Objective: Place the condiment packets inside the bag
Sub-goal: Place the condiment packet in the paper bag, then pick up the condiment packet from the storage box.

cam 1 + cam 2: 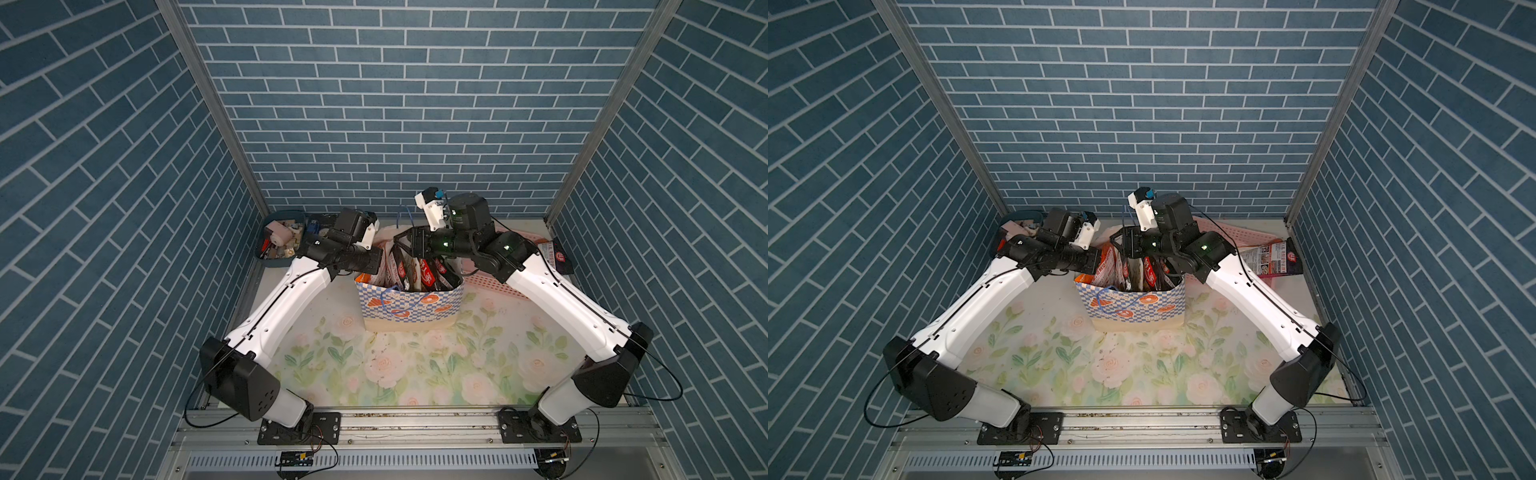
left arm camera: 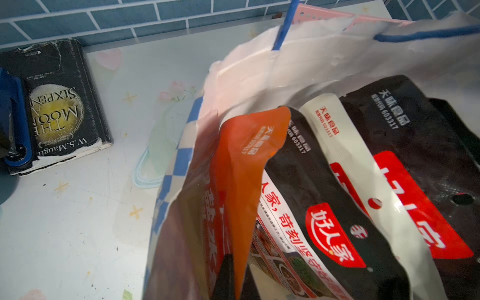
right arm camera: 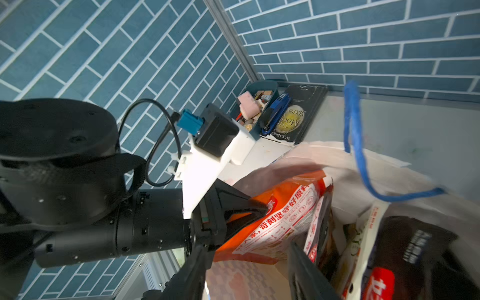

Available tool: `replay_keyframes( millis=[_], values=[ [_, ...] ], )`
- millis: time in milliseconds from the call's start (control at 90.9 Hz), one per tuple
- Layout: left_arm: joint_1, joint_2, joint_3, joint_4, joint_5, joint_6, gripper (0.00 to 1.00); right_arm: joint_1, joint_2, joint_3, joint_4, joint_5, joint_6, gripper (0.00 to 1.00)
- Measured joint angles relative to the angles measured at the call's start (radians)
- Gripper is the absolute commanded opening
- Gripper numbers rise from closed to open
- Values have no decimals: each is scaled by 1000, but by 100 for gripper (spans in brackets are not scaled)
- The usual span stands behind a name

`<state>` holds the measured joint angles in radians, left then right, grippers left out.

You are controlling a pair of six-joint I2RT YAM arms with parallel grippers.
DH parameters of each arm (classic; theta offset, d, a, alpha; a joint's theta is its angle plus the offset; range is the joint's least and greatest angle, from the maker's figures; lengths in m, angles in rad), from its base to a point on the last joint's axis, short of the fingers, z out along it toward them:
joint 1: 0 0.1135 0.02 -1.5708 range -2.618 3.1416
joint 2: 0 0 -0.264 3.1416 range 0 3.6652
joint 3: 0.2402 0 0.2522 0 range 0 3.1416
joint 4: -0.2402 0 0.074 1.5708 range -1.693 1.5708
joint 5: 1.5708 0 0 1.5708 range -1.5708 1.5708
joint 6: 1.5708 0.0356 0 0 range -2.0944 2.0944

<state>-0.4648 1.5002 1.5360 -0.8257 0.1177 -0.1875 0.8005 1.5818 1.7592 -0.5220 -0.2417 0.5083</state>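
The checked bag (image 1: 411,307) (image 1: 1133,307) stands upright mid-table with several condiment packets (image 1: 419,272) on end inside it. In the left wrist view these are an orange packet (image 2: 249,155), black ones (image 2: 311,181) and a white one (image 2: 350,155). My left gripper (image 2: 237,280) (image 1: 376,262) is at the bag's left rim, shut on the orange packet's edge. Just above the bag's mouth my right gripper (image 3: 249,275) (image 1: 409,245) is open, with the orange packet and the bag's inner wall showing between its fingers. One more packet (image 1: 557,253) (image 1: 1275,257) lies outside, by the right wall.
A pink slotted basket (image 1: 498,282) sits behind the right arm, right of the bag. A blue tray (image 1: 278,245) of small items occupies the back left corner, with a dark book (image 2: 62,104) and a blue stapler (image 3: 279,109) beside it. The bag's blue cord handle (image 3: 355,145) stands up.
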Motion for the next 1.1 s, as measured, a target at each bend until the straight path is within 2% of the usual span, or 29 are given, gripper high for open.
replay_keyframes(
  millis=[154, 231, 297, 407, 539, 660, 814, 935, 1100],
  values=[
    [0, 0, 2, 0, 8, 0, 0, -21, -47, 6, -105, 110, -8, 60],
    [0, 0, 2, 1, 12, 0, 0, -90, -81, 3, -164, 143, -18, 62],
    [0, 0, 2, 1, 16, -2, 0, -205, -123, -27, -197, 166, -37, 65],
    [0, 0, 2, 6, 24, -5, 12, -473, -200, -139, -222, 187, -92, 69],
    [1, -2, -4, 54, 38, -9, 24, -793, -230, -304, -206, 141, -156, 69],
    [2, -6, -16, 79, 46, -18, 29, -961, -182, -389, -180, 107, -212, 73],
    [2, -28, -23, 95, 49, -18, 33, -1148, -129, -444, -90, 31, -253, 73],
    [2, -62, -23, 108, 49, -18, 33, -1245, -77, -476, -24, -49, -268, 73],
    [2, -95, -26, 127, 48, -17, 34, -1247, -28, -533, 56, -204, -274, 68]
  ],
)
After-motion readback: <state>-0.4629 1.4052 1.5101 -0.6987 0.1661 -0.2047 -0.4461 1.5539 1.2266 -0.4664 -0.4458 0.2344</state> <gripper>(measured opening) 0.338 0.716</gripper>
